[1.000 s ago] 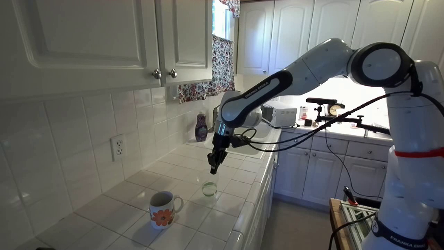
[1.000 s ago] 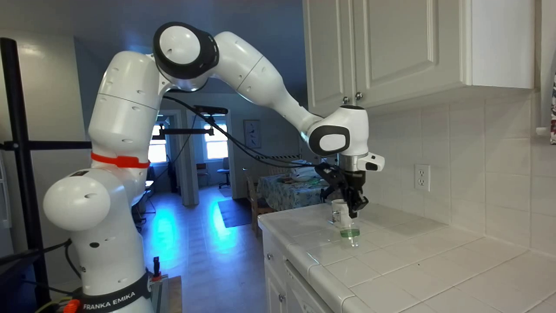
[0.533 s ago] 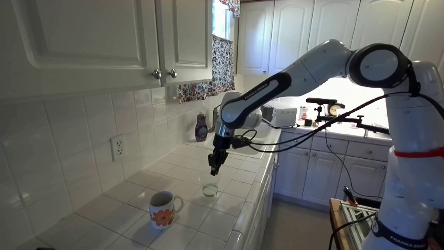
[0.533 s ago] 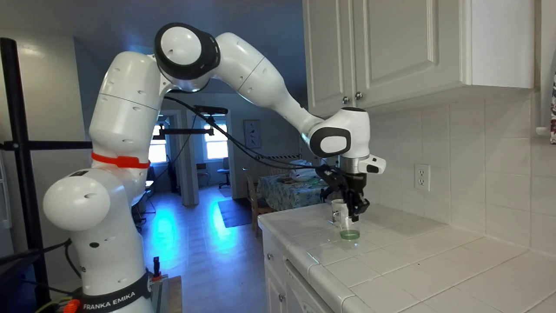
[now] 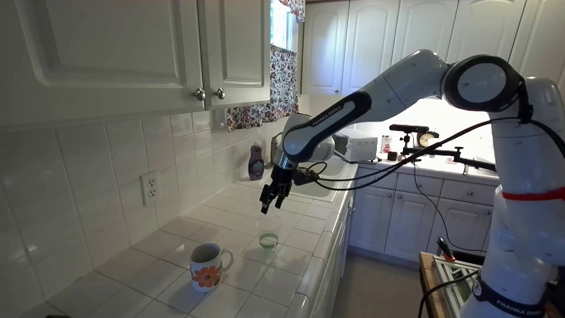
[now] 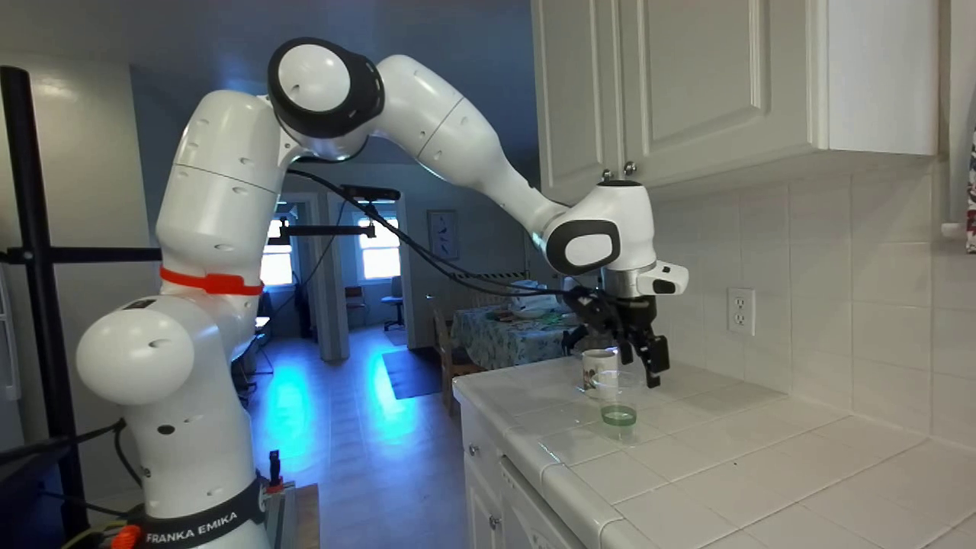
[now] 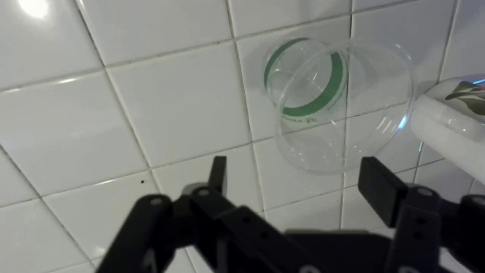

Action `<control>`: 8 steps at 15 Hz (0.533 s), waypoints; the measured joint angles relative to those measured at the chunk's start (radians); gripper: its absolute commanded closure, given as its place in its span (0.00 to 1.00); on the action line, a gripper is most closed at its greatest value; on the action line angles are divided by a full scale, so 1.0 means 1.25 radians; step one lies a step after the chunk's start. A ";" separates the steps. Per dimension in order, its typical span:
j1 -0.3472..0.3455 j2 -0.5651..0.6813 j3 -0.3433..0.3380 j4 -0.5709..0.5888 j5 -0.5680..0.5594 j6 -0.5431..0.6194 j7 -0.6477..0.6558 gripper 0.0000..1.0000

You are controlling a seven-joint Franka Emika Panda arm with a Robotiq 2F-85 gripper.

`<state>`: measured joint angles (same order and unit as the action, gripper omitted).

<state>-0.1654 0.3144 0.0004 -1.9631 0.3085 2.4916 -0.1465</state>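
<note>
My gripper (image 7: 294, 167) is open, its two black fingers (image 7: 380, 189) well spread with nothing between them. A clear cup with a green band (image 7: 320, 101) near its base stands upright on the white tiled counter, just ahead of the fingertips in the wrist view. In both exterior views the gripper (image 5: 271, 206) hangs close to the rim of the clear cup (image 5: 269, 241), apart from it as far as I can tell. A white mug with an orange flower (image 5: 206, 270) stands near the cup; only part of the mug (image 7: 451, 131) shows in the wrist view.
A tiled wall with an outlet (image 5: 150, 187) runs behind the counter, under white cabinets (image 6: 686, 91). Past the gripper are a sink (image 5: 315, 190) and a dark purple bottle (image 5: 256, 163). The counter's front edge (image 6: 534, 450) lies on the arm's side.
The fingers were together at the cup's rim a second ago; now they are spread. The gripper has tilted and drawn slightly up and away, and the cup has settled slightly lower.
</note>
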 measured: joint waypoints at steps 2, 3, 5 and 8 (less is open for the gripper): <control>0.006 -0.011 -0.004 -0.001 -0.020 0.010 0.003 0.00; 0.009 -0.019 -0.006 -0.002 -0.033 0.010 0.004 0.00; 0.016 -0.038 -0.008 -0.006 -0.063 0.006 0.006 0.00; 0.026 -0.068 -0.009 -0.015 -0.097 -0.007 0.006 0.00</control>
<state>-0.1334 0.2294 -0.0106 -1.9824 0.1873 2.4829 -0.1385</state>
